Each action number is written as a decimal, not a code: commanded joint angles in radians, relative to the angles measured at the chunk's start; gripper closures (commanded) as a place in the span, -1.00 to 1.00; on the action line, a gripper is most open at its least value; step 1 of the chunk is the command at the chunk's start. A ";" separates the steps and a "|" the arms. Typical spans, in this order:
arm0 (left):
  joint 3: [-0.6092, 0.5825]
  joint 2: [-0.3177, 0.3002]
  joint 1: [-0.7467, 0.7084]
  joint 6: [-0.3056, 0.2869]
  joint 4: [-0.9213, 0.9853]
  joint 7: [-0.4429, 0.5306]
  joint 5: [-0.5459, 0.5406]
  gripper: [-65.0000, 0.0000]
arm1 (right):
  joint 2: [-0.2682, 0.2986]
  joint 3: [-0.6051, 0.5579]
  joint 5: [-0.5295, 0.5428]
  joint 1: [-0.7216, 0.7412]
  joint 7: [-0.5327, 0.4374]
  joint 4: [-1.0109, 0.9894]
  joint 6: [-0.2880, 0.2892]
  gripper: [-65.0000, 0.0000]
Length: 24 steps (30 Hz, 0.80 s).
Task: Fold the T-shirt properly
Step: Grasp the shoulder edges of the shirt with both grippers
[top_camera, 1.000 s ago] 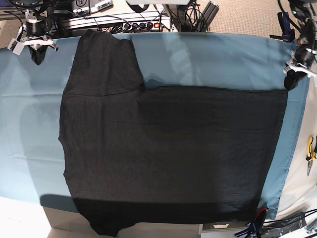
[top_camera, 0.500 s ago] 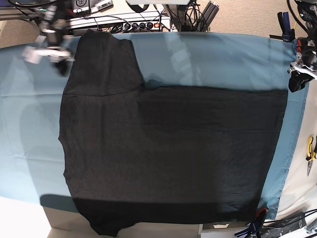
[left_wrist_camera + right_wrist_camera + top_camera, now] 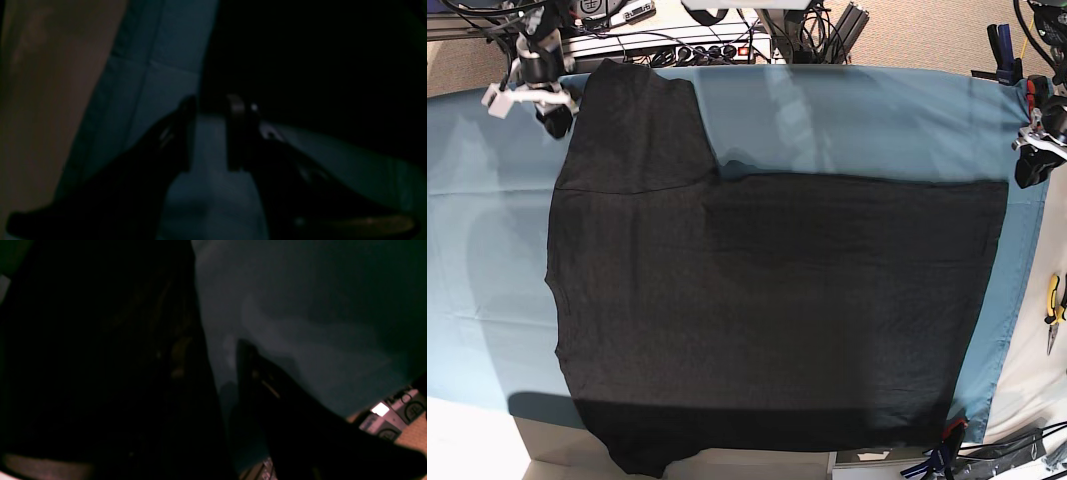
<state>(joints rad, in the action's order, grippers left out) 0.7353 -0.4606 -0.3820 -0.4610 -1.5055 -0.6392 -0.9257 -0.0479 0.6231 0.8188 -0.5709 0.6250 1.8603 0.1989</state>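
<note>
The black T-shirt (image 3: 767,300) lies flat, plain side up, on the teal table cloth (image 3: 857,120); one sleeve points to the back left. My right gripper (image 3: 552,115) hovers at that sleeve's outer edge. In the right wrist view the gripper (image 3: 227,350) is open with cloth showing between its fingers. My left gripper (image 3: 1034,165) hangs just beyond the shirt's back right corner. In the left wrist view it (image 3: 212,103) stands open over bare teal cloth (image 3: 166,83), with the T-shirt's edge (image 3: 317,60) just ahead of its fingertips. Both wrist views are very dark.
Cables and electronics (image 3: 677,40) line the table's back edge. A blue clamp (image 3: 1000,50) grips the cloth at the back right and another clamp (image 3: 947,440) at the front right. Yellow-handled pliers (image 3: 1054,305) lie on the white surface to the right.
My right gripper has swung from the far left over to the sleeve's edge. My left gripper has opened and shifted slightly rightward, off the shirt's corner.
</note>
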 commanded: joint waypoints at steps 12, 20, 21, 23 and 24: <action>0.009 -0.023 0.003 -0.008 -0.015 0.019 -0.018 0.48 | 0.009 -0.070 -0.012 0.000 -0.019 -0.109 0.009 0.34; 0.009 -0.023 0.003 -0.008 -0.015 0.019 -0.018 0.48 | 0.009 -0.119 -0.012 -0.004 0.011 -0.113 0.011 0.34; 0.009 -0.023 0.003 -0.008 -0.015 0.019 -0.018 0.48 | 0.009 -0.135 -0.012 -0.009 0.012 -0.113 0.011 0.34; 0.009 -0.023 0.003 -0.008 -0.015 0.019 -0.018 0.48 | 0.009 -0.172 -0.021 -0.020 0.011 -0.113 0.011 0.34; 0.009 -0.023 0.003 -0.008 -0.015 0.019 -0.018 0.48 | 0.009 -0.191 -0.031 -0.028 0.010 -0.113 0.010 0.34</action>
<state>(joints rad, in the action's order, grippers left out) 0.7353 -0.4606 -0.3820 -0.4610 -1.5055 -0.6392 -0.9257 -0.0360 0.4400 0.8352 -0.5777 0.5407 1.7565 0.2363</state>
